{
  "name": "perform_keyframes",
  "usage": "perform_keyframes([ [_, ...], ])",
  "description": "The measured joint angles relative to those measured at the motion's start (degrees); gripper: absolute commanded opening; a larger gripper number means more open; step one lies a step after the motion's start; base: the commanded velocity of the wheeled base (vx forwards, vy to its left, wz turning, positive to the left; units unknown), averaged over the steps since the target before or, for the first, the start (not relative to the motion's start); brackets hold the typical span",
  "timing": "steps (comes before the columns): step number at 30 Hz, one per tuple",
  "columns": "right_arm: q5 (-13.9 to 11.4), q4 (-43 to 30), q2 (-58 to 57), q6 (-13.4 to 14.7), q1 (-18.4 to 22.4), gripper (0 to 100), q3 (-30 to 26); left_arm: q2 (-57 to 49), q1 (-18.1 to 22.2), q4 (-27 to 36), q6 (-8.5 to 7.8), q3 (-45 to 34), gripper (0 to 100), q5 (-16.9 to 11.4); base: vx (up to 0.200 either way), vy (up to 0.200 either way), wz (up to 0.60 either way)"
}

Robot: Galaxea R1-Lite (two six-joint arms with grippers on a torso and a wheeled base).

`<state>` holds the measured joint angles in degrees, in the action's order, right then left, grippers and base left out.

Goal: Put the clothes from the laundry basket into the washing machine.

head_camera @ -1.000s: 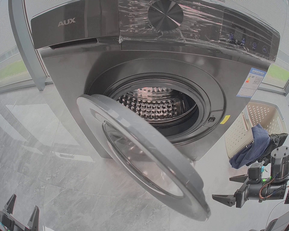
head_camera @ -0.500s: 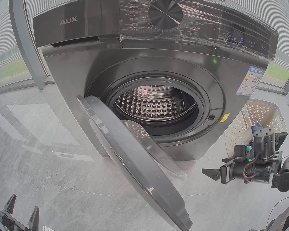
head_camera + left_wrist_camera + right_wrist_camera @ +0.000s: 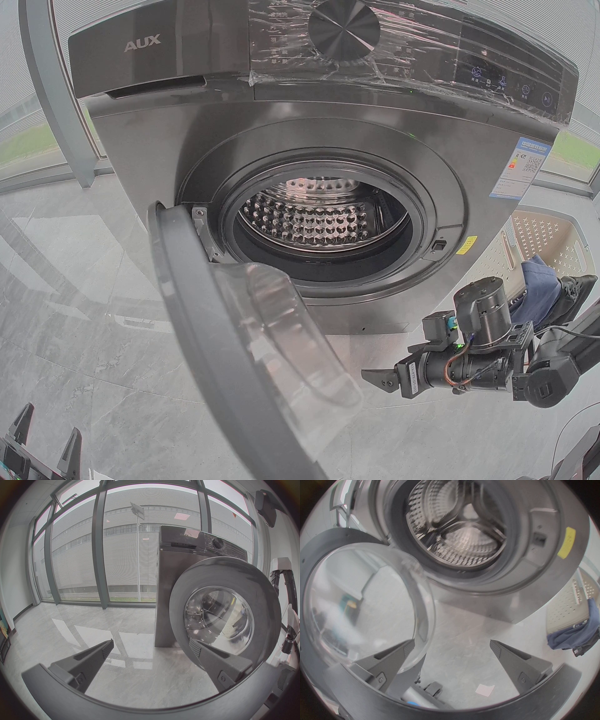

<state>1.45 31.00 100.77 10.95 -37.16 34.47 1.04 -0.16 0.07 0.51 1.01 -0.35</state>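
Left gripper (image 3: 150, 642) hanging low at near left, jaws spread wide. Right gripper (image 3: 451, 642) hovering over floor, right of open door (image 3: 206, 325), jaws wide, gripping nothing. Blue clothes (image 3: 537, 294) draping over basket (image 3: 553, 234) rim, right of washing machine (image 3: 156, 144).

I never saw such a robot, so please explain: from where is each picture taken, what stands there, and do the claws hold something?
The robot's head camera looks down at a grey front-loading washing machine on a pale tiled floor; the round glass-windowed door is open and the steel drum shows no clothes. Beside it stands a cream perforated laundry basket with a dark blue cloth over its rim. The other two pictures come from cameras on the wrists. Each of the two arms ends in a black claw: the left gripper and the right gripper are both open, holding nothing.
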Motion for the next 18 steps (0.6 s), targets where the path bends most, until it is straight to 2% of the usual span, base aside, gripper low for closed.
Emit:
perform_keyframes([
  [6, -0.74, 0.09, -1.97, 1.32, -1.95, 100, -1.57, 0.0, 0.0, 0.02, -0.09, 0.0, 100, 0.02, 0.0, 0.0, 0.0],
  [13, -0.52, 0.17, -0.99, 1.77, -2.39, 100, 0.59, 0.0, 0.06, 0.02, -0.18, 0.0, 100, -0.02, -0.2, 0.0, 0.0],
  [18, -0.52, 0.22, 2.43, 2.1, -3.28, 100, 4.72, 0.0, 0.06, 0.0, -0.2, 0.0, 100, -0.02, -0.2, 0.0, 0.0],
])
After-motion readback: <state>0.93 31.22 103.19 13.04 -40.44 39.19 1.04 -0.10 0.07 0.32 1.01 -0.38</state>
